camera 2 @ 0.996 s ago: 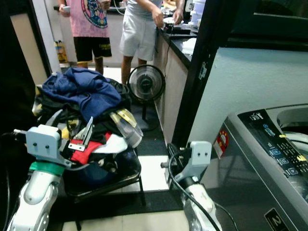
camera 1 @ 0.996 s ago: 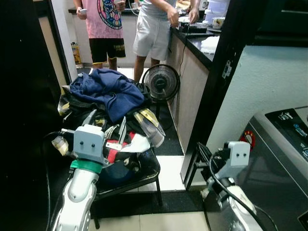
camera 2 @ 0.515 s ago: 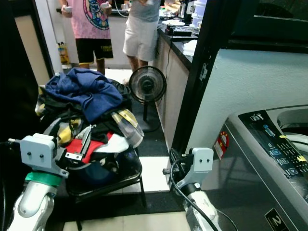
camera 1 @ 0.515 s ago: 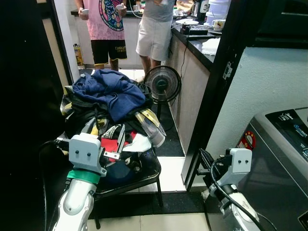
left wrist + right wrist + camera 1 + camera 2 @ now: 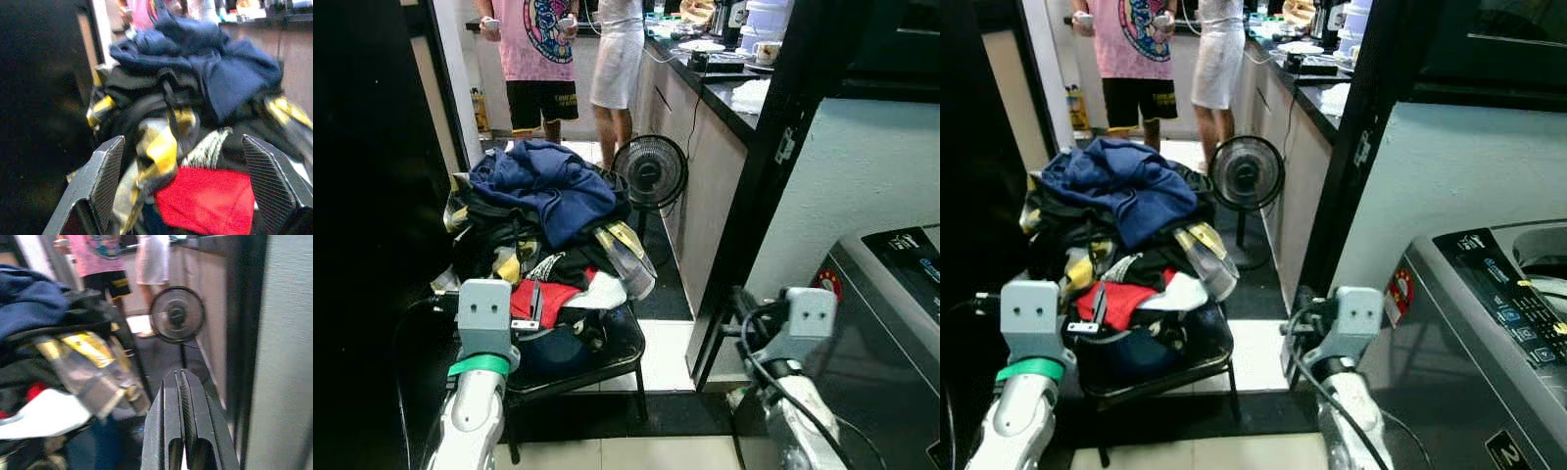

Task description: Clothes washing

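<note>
Clothes (image 5: 543, 211) heaped upright on chair (image 5: 619, 357), left gripper (image 5: 181, 188) spread before them

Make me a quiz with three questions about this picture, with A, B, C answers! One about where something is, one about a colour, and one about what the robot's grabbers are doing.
1. Where is the pile of clothes?
A. On a black chair
B. Inside the washing machine
C. On the kitchen counter

2. What colour is the garment on top of the pile?
A. White
B. Dark blue
C. Green

3. What are the two grippers doing?
A. Both are shut
B. The left gripper is open, the right gripper is shut
C. The left is shut, the right is open

Answers:
1. A: the heap sits on the chair seat, beside a standing fan.
2. B: the dark blue garment lies on top.
3. B: the left wrist view shows the fingers wide apart facing the pile; the right wrist view shows the fingers pressed together, holding nothing.
</note>
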{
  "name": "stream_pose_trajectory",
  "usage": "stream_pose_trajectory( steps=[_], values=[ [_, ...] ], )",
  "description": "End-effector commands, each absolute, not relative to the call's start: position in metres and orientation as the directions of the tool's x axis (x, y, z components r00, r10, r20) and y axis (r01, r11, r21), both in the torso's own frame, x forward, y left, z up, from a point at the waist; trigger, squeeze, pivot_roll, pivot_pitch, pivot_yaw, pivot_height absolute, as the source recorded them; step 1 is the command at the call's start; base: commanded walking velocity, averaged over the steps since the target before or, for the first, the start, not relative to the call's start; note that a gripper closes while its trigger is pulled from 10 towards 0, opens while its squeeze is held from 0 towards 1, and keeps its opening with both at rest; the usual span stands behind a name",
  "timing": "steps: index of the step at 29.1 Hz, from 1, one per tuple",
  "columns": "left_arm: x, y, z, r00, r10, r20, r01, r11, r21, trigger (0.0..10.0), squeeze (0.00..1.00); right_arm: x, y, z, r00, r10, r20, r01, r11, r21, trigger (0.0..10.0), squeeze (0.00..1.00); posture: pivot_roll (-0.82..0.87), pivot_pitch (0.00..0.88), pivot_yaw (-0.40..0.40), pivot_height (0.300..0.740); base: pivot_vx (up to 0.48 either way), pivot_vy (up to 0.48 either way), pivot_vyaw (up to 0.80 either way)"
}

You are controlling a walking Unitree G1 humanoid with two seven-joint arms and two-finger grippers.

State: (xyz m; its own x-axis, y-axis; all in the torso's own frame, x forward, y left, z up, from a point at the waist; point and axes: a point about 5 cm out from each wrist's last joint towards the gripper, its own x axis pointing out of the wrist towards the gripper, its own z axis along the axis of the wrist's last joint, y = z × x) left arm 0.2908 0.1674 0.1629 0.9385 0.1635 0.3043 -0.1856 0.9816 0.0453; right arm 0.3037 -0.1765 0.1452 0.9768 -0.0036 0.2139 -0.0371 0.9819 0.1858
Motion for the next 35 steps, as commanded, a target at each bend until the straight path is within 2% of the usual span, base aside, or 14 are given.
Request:
stream_pose_trajectory(
  steps=[1,4,7,11,15,18,26,35],
  values=[
    [0.289,0.167,0.156,0.941,0.175,0.289,-0.191,0.981,0.026,10.0,0.00,0.303,-0.178,0.141,0.979,-0.017,0.203,-0.023,0.981,0.193,10.0,0.00,-0.02,0.000,-0.011,0.740,0.000,0.000,0.00],
    [0.287,0.166,0.155,0.941,0.153,0.301,-0.177,0.983,0.054,10.0,0.00,0.302,-0.178,0.142,0.977,-0.008,0.212,-0.030,0.984,0.176,10.0,0.00,-0.02,0.000,-0.012,0.740,0.000,0.000,0.00],
    [0.286,0.170,0.155,0.925,0.191,0.328,-0.230,0.969,0.086,10.0,0.00,0.303,-0.179,0.144,0.976,-0.014,0.219,-0.024,0.985,0.173,10.0,0.00,-0.03,0.000,-0.014,0.740,0.000,0.000,0.00],
    [0.288,0.167,0.142,0.970,0.126,0.209,-0.153,0.981,0.116,10.0,0.00,0.305,-0.175,0.142,0.977,0.013,0.214,-0.048,0.986,0.158,10.0,0.00,-0.02,0.002,-0.020,0.740,0.000,0.000,0.00],
    [0.287,0.167,0.139,0.971,0.116,0.211,-0.126,0.991,0.035,10.0,0.00,0.308,-0.171,0.143,0.977,0.031,0.212,-0.063,0.987,0.148,10.0,0.00,-0.02,0.007,-0.021,0.740,0.000,0.000,0.00],
    [0.288,0.167,0.139,0.972,0.117,0.203,-0.125,0.992,0.028,10.0,0.00,0.309,-0.171,0.144,0.977,0.035,0.211,-0.069,0.986,0.153,10.0,0.00,-0.02,0.007,-0.021,0.740,0.000,0.000,0.00],
    [0.290,0.163,0.155,0.950,0.043,0.309,-0.064,0.996,0.057,10.0,0.00,0.317,-0.164,0.160,0.967,0.099,0.236,-0.136,0.980,0.144,10.0,0.00,-0.02,0.012,-0.019,0.740,0.000,0.000,0.00],
    [0.292,0.161,0.156,0.954,0.018,0.299,-0.023,1.000,0.012,10.0,0.00,0.318,-0.159,0.165,0.961,0.116,0.250,-0.154,0.978,0.139,10.0,0.00,-0.03,0.010,-0.014,0.740,0.412,0.000,0.00]
  ],
)
